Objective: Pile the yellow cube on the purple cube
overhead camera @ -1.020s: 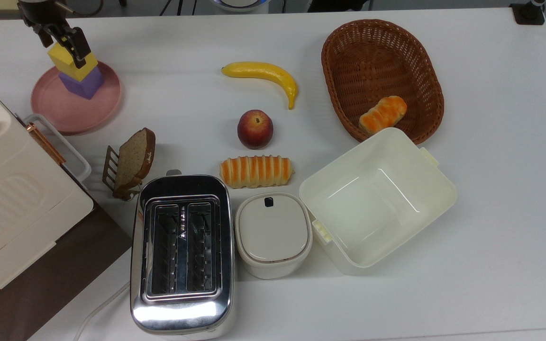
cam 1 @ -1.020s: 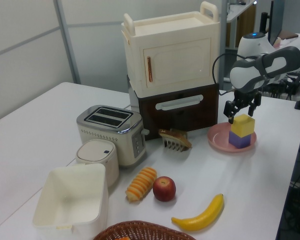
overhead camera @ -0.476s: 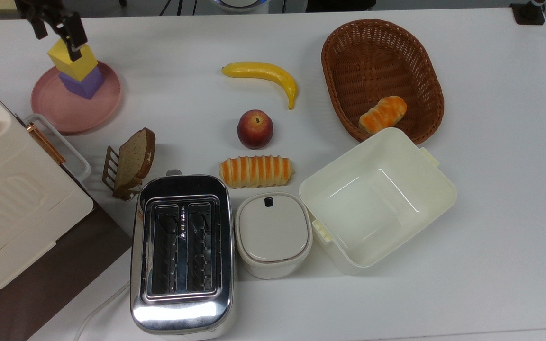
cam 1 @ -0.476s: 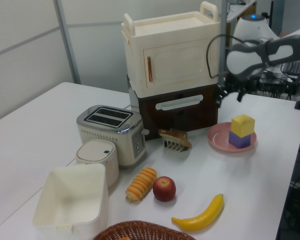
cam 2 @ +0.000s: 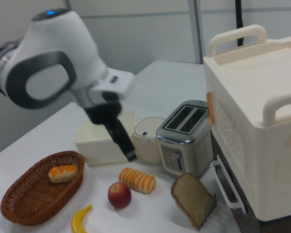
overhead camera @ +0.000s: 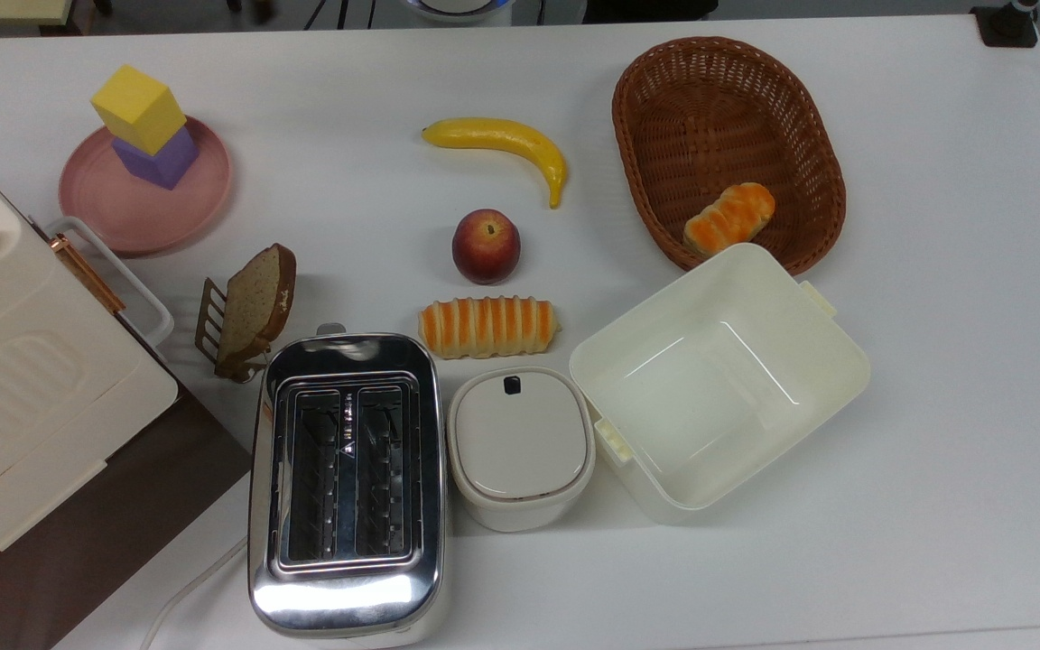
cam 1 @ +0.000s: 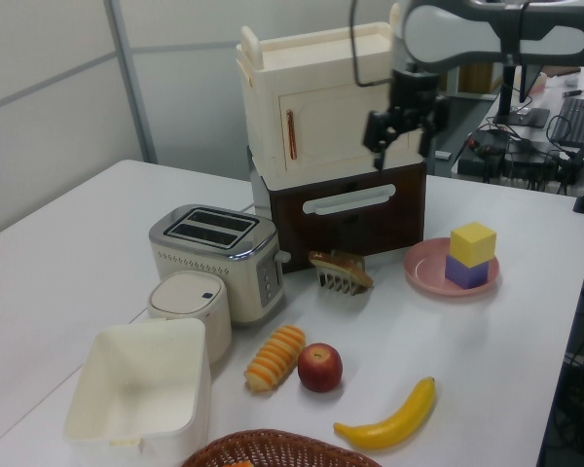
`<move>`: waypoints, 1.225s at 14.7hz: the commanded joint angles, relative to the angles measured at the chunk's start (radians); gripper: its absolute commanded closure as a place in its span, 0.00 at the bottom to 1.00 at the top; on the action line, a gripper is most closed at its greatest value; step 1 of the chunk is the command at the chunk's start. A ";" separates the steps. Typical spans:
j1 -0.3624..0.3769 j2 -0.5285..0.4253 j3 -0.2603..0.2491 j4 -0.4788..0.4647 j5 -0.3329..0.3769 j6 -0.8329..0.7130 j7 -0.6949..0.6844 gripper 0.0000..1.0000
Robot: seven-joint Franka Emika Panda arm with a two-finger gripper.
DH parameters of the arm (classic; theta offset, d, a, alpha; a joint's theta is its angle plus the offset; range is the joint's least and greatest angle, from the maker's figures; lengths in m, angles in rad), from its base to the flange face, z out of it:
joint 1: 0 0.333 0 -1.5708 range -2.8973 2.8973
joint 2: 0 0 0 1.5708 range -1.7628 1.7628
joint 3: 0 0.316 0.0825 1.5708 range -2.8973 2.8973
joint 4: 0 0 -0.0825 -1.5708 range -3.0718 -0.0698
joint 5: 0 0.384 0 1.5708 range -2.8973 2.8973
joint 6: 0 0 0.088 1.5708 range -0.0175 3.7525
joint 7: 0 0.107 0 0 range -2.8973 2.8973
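The arm has pulled up and away from the stack since a moment ago: its gripper [cam 1: 401, 136], which hung just above the blocks, is now raised in front of the cream cabinet [overhead camera: 23, 379] in the left view, well apart from the cubes, with its jaws spread and nothing between them. In the top view, the cabinet fills the table's [overhead camera: 935, 361] left edge. Just beyond it, at the far left corner, sits a pink plate [overhead camera: 150, 212], and on it the purple cube [overhead camera: 159, 158] carries the yellow cube [overhead camera: 138, 106], which rests squarely on top, turned a little against the block beneath. Nearer the front, a slice of brown bread [overhead camera: 256, 302] leans in a small rack, and beside it a chrome toaster [overhead camera: 346, 478] stands at the front edge with both slots bare. Toward the middle lie a banana [overhead camera: 502, 140], then an apple [overhead camera: 486, 246], then a striped bread roll [overhead camera: 488, 327], in a loose line running back to front, none touching. A small lidded white pot [overhead camera: 520, 442] stands just beside the toaster, and an open cream box [overhead camera: 710, 388] sits against the pot's other side. Toward the far right, a brown wicker basket [overhead camera: 628, 135] holds a second striped roll [overhead camera: 729, 217] at its near end.
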 commanded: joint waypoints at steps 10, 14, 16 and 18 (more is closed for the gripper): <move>0.214 0.069 0.000 0.114 0.010 -0.163 -0.002 0.00; 0.217 0.085 -0.002 0.117 0.010 -0.158 -0.009 0.00; 0.216 0.086 -0.006 0.117 0.010 -0.158 -0.028 0.00; 0.217 0.082 -0.020 0.117 0.010 -0.163 -0.070 0.00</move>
